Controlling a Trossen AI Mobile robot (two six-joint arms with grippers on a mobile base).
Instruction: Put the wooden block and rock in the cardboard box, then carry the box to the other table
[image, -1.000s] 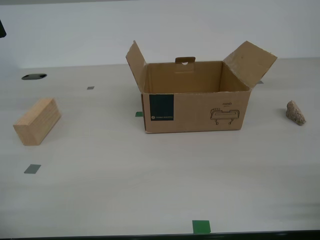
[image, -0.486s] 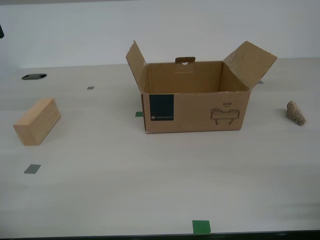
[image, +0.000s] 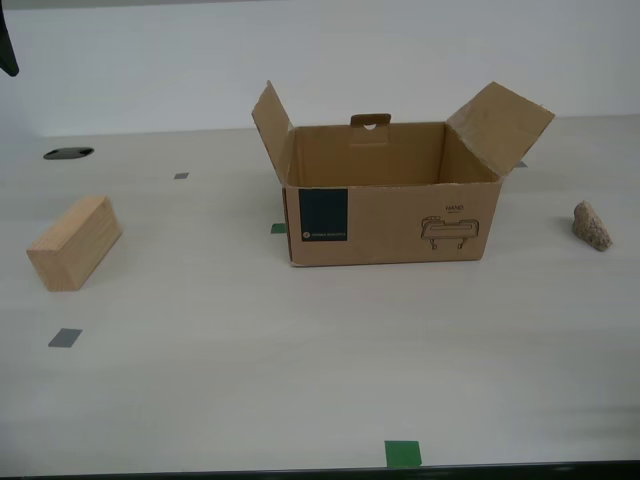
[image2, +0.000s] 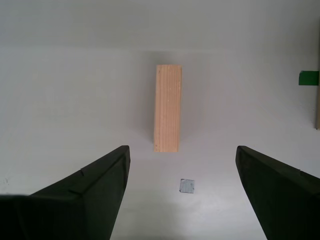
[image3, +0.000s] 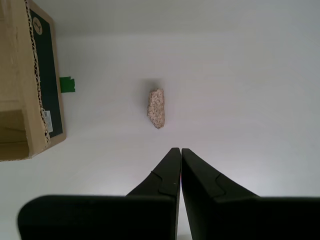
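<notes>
The second gripper (image2: 180, 192), jaws apart, is hovering over the block (image2: 167, 107) while the first gripper (image3: 180, 155), jaws together, is hanging above the rock (image3: 156, 108) beside the box (image3: 30, 85), likely to knock it aside unless opened.

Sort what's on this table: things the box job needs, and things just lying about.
Needed:
wooden block
rock
cardboard box, open and empty as far as seen

Lying about:
green tape marks
grey tape marks
dark hole in the tabletop

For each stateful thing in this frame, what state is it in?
cardboard box: upright, flaps open, looks empty.
wooden block: lying on the table, untouched.
rock: on the table, untouched.
my first gripper: shut, empty.
my second gripper: open, empty.
</notes>
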